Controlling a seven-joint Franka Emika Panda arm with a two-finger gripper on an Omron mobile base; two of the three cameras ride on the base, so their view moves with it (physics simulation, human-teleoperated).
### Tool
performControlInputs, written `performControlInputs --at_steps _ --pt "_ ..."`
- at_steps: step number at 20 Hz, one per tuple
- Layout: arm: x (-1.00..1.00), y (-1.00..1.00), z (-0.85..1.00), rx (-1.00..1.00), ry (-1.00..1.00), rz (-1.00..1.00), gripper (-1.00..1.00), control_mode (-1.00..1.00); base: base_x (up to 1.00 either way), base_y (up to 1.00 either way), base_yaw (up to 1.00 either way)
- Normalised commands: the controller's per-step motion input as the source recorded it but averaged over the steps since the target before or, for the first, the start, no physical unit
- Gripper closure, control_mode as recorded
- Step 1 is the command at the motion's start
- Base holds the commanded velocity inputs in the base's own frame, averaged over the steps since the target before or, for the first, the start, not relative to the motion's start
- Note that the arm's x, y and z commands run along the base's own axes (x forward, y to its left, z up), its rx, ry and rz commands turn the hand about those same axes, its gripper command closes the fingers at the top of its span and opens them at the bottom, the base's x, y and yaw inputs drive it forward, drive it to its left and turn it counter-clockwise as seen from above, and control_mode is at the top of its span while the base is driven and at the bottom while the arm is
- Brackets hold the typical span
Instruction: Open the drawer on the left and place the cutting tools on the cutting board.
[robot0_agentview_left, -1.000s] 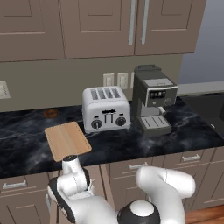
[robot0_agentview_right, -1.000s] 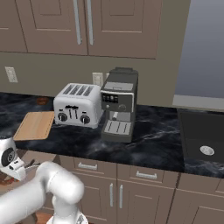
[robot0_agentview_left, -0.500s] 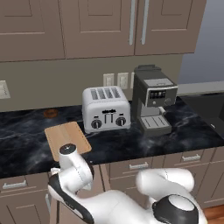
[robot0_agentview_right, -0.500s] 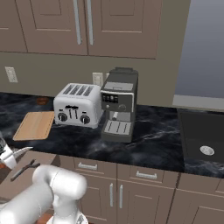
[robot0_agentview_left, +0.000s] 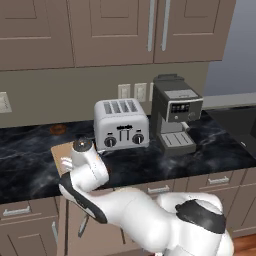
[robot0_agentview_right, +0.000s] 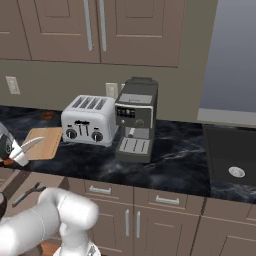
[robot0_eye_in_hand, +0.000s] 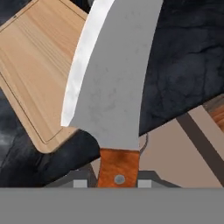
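Black marble counter (robot0_agentview_left: 150, 162) runs along the wall, w/ brown cabinets above. Coffee machine (robot0_agentview_left: 176, 114) stands right of the silver toaster (robot0_agentview_left: 121, 124), both at the back of the counter. Drawer (robot0_agentview_right: 22, 187) on the left is pulled out below the counter edge; a vegetable peeler lies inside it. Cutting board (robot0_eye_in_hand: 41, 65) lies flat on the counter left of the toaster, near the front edge, partly behind the arm in the left base view. Pincer (robot0_eye_in_hand: 118, 180) is closed on the knife (robot0_eye_in_hand: 111, 87) by its reddish-brown handle, blade pointing away from the hand. Knife is in the air over the counter's front edge, blade tip reaching over the board's corner, not touching it.
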Motion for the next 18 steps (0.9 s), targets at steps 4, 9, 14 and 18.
performControlInputs --at_steps 4,9,14,18 --pt "1.0 0.07 0.0 0.0 0.1 0.0 1.0 -1.0 0.0 0.0 0.0" --pt "1.0 0.06 0.0 0.0 0.14 0.0 1.0 -1.0 0.0 0.0 0.0" --pt "0.97 0.16 -0.01 -0.04 0.14 0.0 1.0 -1.0 0.0 0.0 0.0" --pt "0.71 0.31 -0.2 -0.09 0.12 0.0 1.0 -1.0 0.0 0.0 0.0"
